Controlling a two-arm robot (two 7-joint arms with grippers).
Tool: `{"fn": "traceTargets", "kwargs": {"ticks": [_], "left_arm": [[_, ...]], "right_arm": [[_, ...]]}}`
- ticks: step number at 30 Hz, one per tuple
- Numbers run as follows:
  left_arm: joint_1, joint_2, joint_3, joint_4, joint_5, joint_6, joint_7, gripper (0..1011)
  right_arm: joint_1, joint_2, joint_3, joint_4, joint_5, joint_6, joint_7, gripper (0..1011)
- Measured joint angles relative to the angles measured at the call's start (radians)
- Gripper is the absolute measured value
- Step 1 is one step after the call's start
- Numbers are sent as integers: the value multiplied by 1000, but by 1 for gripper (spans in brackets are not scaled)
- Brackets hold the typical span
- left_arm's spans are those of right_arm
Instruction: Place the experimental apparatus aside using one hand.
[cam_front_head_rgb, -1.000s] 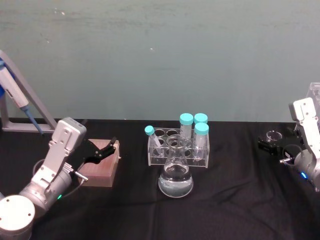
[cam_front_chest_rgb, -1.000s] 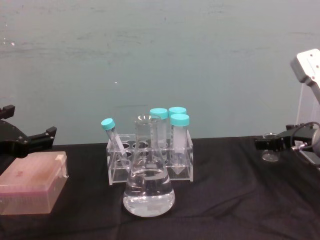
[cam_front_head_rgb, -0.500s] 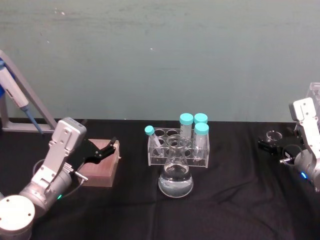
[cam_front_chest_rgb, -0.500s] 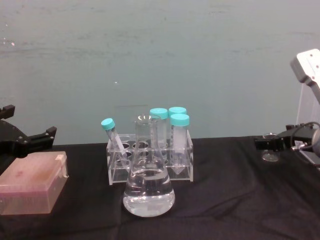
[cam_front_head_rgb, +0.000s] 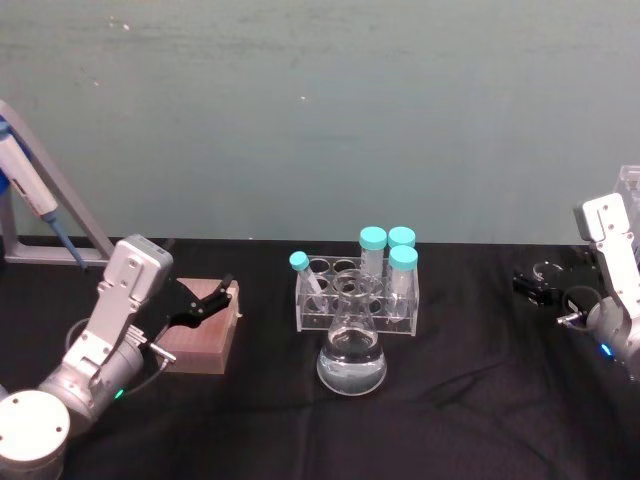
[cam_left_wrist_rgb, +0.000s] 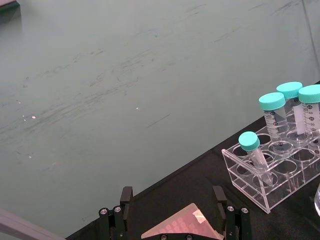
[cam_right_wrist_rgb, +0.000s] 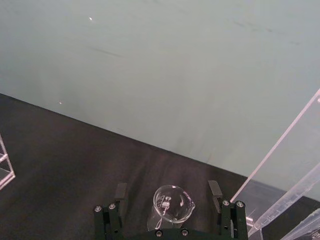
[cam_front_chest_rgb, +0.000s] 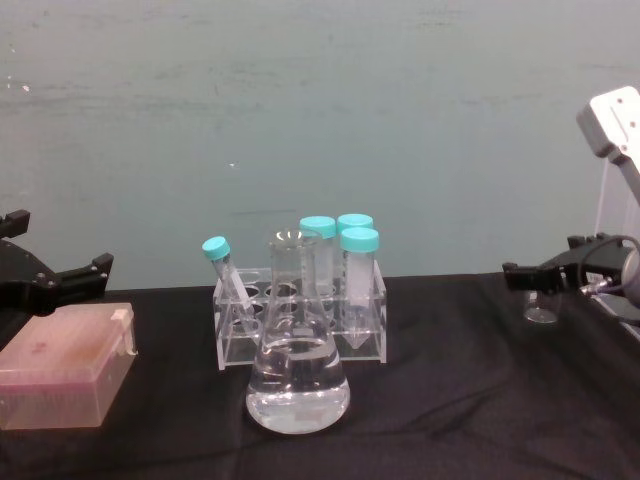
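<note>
Both the left pincer (cam_front_head_rgb: 212, 298) and right pincer (cam_front_chest_rgb: 510, 277) hover, fingers spread.

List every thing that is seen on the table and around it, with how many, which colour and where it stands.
conical flask: one, clear, clear liquid inside, table centre, in front of the tube rack.
tube rack: one, clear acrylic, behind the flask.
capped tubes: four, teal caps, in the tube rack, leftmost tilted.
pink box: one, translucent pink, table left.
small beaker: one, clear glass, table right.
tall rack: one, clear acrylic, far right edge.
pipette: one, white and blue, on a grey stand, far left.
table cloth: one, black.
left tool: one, black, open, above the pink box.
right tool: one, black, open, by the small beaker, not touching it.
</note>
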Motion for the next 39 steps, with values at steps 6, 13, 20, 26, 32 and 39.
{"fn": "traceTargets", "kwargs": {"ticks": [6,13,20,26,32,39], "left_arm": [[0,0,0,0,0,0,0,1000],[0,0,0,0,0,0,0,1000],[0,0,0,0,0,0,0,1000],[0,0,0,0,0,0,0,1000],[0,0,0,0,0,0,0,1000],[0,0,0,0,0,0,0,1000]], "right_arm": [[-32,11,-4,-67,-8,-15,25,1003],[-69,30,-11,-144,1,-23,82,1003],[-126,59,-15,-262,41,-1,149,1003],[-165,97,-28,-344,97,5,245,1003],[-186,132,-45,-385,147,-7,333,1003],[-193,155,-63,-403,195,-33,404,1003]]}}
